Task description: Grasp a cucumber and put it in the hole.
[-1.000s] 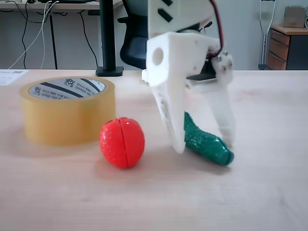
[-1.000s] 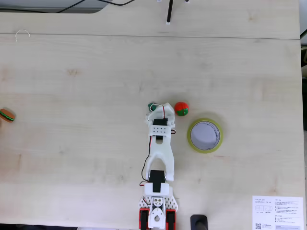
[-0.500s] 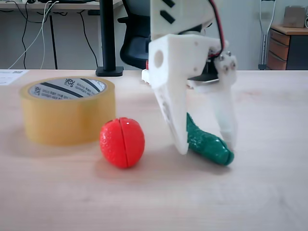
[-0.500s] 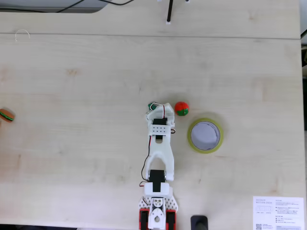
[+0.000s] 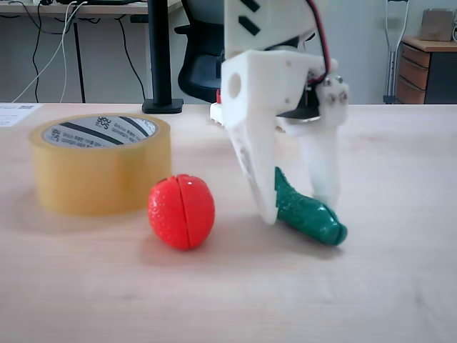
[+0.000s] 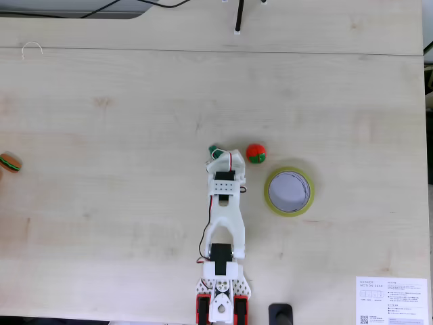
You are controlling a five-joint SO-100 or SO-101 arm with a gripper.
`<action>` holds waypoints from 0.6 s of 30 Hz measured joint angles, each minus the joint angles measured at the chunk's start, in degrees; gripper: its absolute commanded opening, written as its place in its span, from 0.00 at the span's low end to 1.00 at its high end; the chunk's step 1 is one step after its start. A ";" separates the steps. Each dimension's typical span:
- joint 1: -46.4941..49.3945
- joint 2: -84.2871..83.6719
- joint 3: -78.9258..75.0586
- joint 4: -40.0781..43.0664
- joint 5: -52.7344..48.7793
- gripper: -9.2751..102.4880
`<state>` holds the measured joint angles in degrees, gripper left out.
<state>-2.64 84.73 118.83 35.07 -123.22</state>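
Note:
The dark green cucumber point(image 5: 314, 218) lies on the wooden table, right of a red round toy point(image 5: 181, 211). My white gripper point(image 5: 296, 211) stands over it, open, with one finger on each side of the cucumber's far end and the gap narrow. In the fixed view from above, a bit of the cucumber point(image 6: 212, 149) shows at the left of the gripper point(image 6: 223, 154). The yellowish tape roll point(image 5: 100, 179) stands at the left, its hole point(image 5: 100, 132) facing up. From above, the hole point(image 6: 289, 191) is right of the arm.
The red toy point(image 6: 255, 153) sits between gripper and tape roll point(image 6: 270, 203). A small burger toy point(image 6: 9, 162) lies at the far left table edge. A printed sheet point(image 6: 392, 301) lies at the bottom right. A black pole point(image 5: 161, 57) stands behind the tape.
The gripper's fingers have drawn closer together around the cucumber. The cucumber, red toy and tape roll have stayed in place.

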 measured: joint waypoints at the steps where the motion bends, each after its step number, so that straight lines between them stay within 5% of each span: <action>1: 0.00 0.35 0.35 0.62 0.00 0.21; 18: 0.00 1.85 1.05 5.36 0.00 0.17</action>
<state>-2.64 86.57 119.88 40.43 -123.22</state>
